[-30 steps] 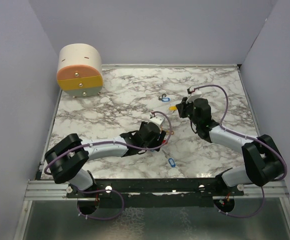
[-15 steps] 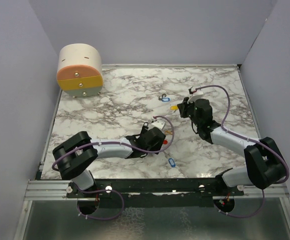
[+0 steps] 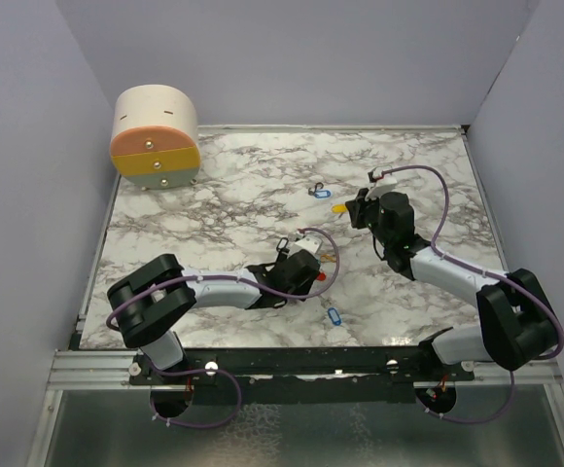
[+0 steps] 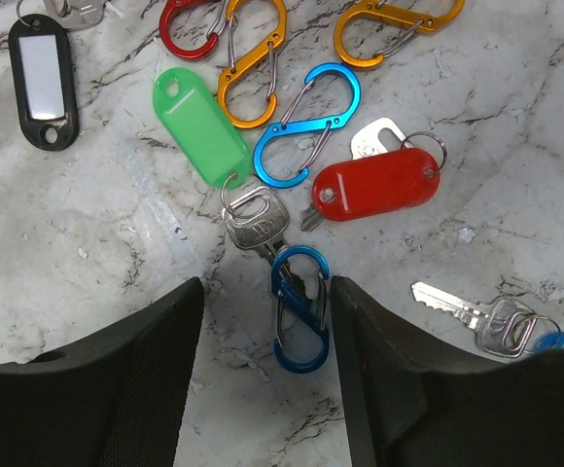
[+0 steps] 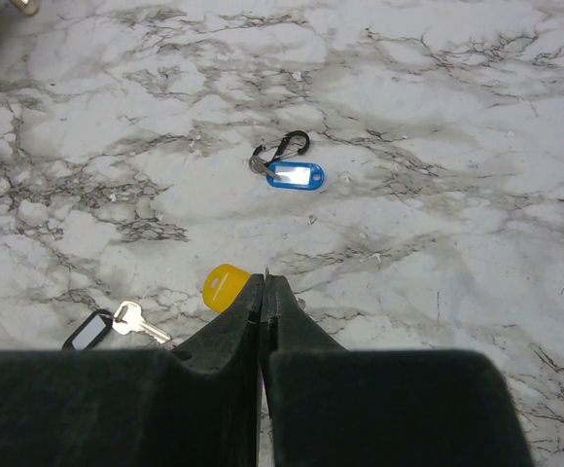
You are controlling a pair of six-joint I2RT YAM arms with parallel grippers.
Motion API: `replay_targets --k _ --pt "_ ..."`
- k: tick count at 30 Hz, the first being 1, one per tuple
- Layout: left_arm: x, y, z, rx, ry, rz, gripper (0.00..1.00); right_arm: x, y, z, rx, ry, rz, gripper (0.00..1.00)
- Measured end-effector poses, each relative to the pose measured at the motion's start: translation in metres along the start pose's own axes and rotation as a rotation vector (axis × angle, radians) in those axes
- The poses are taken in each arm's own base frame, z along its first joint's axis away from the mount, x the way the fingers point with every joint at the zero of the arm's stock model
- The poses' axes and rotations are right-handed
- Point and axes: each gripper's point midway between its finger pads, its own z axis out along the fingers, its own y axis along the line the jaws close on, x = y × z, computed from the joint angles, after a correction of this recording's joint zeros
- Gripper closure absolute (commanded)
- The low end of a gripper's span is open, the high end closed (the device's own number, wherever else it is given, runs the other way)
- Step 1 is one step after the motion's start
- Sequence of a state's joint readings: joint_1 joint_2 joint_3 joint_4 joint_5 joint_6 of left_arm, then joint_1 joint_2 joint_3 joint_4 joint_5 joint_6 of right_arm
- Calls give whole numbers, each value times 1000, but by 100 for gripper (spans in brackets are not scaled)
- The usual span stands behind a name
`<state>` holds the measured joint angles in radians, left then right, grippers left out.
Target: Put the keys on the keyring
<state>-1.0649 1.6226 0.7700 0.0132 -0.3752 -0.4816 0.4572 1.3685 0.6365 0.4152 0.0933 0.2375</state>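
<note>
In the left wrist view a green-tagged key (image 4: 199, 126) and a red-tagged key (image 4: 376, 185) lie among S-shaped clips. My left gripper (image 4: 265, 292) is open and low over the marble. A small blue S-clip (image 4: 299, 311) lies between its fingers, close against the right finger (image 4: 389, 370), and overlaps the green tag's silver key (image 4: 253, 222). Which clip is the keyring I cannot tell. My right gripper (image 5: 264, 277) is shut, with a yellow-tagged key (image 5: 226, 285) beside its left finger. A sliver of metal shows at its tip.
Orange (image 4: 253, 68), red (image 4: 190, 24) and blue (image 4: 306, 122) S-clips and a black tag (image 4: 41, 83) lie beyond the left fingers. A blue-tagged key (image 4: 476, 313) lies to the right. A blue tag with a black clip (image 5: 295, 175) lies farther off. A round drawer box (image 3: 156, 136) stands far left.
My left arm has moved lower over the pile of keys and clips, and its jaws have narrowed. The right arm has barely moved.
</note>
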Motion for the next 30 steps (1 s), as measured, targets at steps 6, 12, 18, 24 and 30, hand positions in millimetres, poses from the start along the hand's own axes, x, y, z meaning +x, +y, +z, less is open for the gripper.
replay_targets --k 6,12,18,24,30 --pt "3 -3 0 4 4 0 51 -1 0 0 0 -2 1 99" --pt "3 -5 1 4 -1 -6 69 -1 0 0 0 -2 0 99" --pt "2 -6 1 3 -7 -16 97 -1 0 0 0 -2 1 99" --pt "2 -1 -8 -14 4 1 100 -1 0 -1 -1 -3 -3 99" --pt "-22 7 -29 -43 -45 15 100 -2 0 -5 -3 -11 -11 99"
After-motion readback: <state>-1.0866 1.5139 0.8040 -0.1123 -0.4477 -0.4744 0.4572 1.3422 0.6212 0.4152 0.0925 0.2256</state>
